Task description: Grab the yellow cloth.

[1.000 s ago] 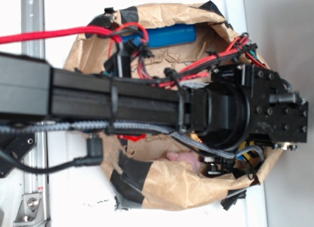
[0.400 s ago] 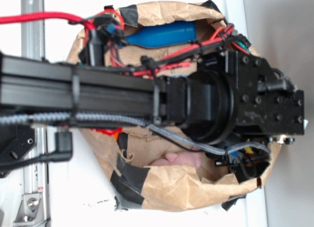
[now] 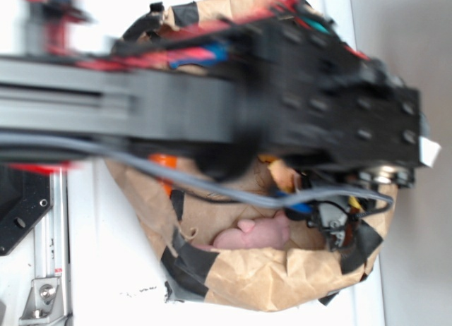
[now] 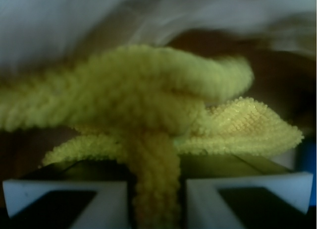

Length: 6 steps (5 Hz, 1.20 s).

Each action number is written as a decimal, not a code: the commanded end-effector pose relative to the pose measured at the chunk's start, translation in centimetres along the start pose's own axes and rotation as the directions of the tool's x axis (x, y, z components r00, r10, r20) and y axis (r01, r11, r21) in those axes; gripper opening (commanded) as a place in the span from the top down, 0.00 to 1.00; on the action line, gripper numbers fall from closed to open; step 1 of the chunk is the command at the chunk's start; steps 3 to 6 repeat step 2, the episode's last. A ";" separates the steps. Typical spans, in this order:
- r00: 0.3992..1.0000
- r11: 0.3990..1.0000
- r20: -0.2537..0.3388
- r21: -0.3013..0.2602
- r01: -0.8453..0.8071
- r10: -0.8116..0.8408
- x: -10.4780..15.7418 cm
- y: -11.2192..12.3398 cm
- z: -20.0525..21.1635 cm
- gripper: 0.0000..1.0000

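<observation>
Wrist view is filled by the yellow cloth (image 4: 148,105), a fuzzy terry towel bunched into thick soft folds, with one flatter corner spread out to the right and a narrow fold hanging straight down at the centre. That hanging fold is pinched between the two white fingers (image 4: 64,197) of the gripper (image 4: 156,199), which are seen at the bottom edge on either side of it, so the claw is clenched on the cloth. Behind the cloth only a blurred pale surface at the top and a dark brown area at the right can be made out. From the exterior view the cloth itself cannot be seen, since it is hidden under the black arm (image 3: 212,107), which is blurred and stretched across a crumpled brown paper bag (image 3: 268,284) patched with black tape (image 3: 187,259). The gripper end of the arm is placed over the right part of the bag's opening. A pink object (image 3: 251,234) is seen lying inside the bag near its lower rim; what it is cannot be told for certain. A grey cable (image 3: 212,188) is draped across the bag below the arm, and the bag is set on a white table (image 3: 113,269).
</observation>
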<state>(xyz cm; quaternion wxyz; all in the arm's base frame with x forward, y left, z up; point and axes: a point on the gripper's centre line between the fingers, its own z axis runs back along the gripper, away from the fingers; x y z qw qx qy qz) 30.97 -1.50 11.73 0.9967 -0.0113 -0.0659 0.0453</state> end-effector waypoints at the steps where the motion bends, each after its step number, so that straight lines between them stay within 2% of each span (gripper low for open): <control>1: 0.991 0.995 0.092 0.010 -0.104 0.103 -7.0 3.9 9.4 1.00; 2: 0.991 0.990 0.013 0.033 -0.137 0.137 -8.5 4.2 9.7 1.00; 6: 0.991 0.990 0.013 0.033 -0.137 0.137 -8.5 4.2 9.7 1.00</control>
